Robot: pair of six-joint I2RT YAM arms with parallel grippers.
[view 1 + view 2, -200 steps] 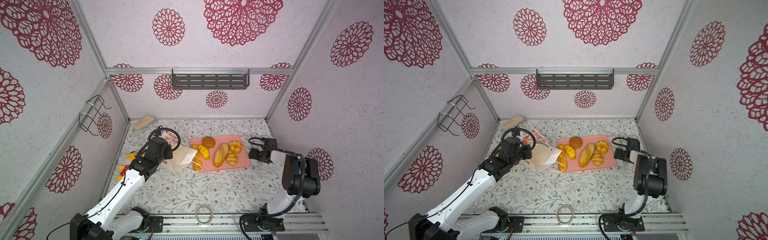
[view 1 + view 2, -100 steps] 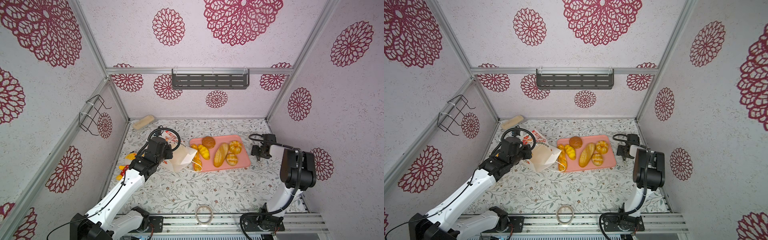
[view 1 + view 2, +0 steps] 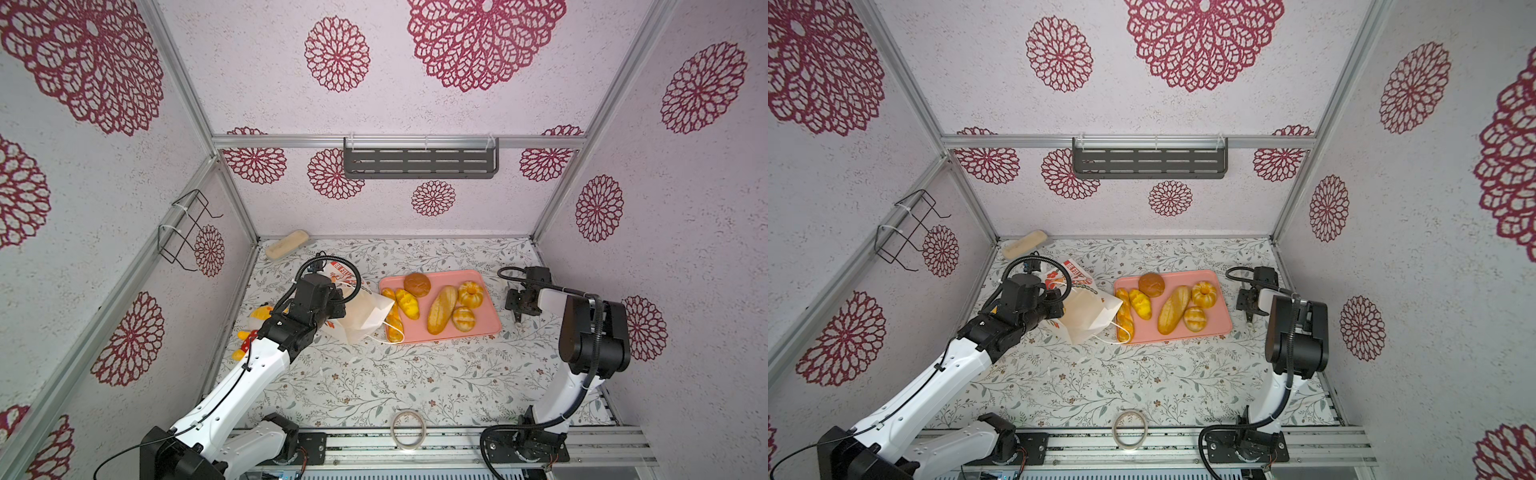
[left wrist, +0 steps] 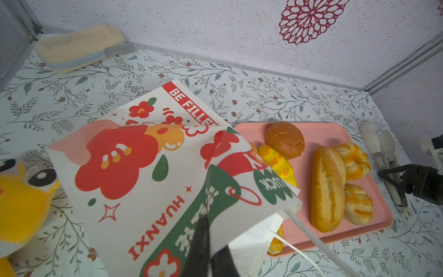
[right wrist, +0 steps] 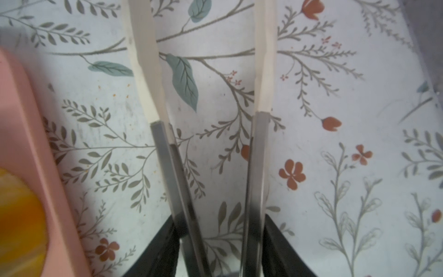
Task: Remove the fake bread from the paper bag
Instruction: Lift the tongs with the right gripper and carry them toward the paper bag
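Left hand point(image 4: 206, 230) is pinching the paper bag point(image 4: 143, 167) by its edge; right hand point(image 5: 217, 225) is straddling tongs point(image 5: 165, 156) on the tabletop point(image 5: 335, 96), whether squeezing them I cannot tell.

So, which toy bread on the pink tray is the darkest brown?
The smooth round bun at the far edge of the pink tray; it alone is plain dark brown.

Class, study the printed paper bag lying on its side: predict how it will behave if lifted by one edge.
Probably floppy: the paper bag is creased and folded where the left claw pinches it. Being thin paper, it likely feels light and may buckle rather than lift flat. Its loose cord handle would probably dangle.
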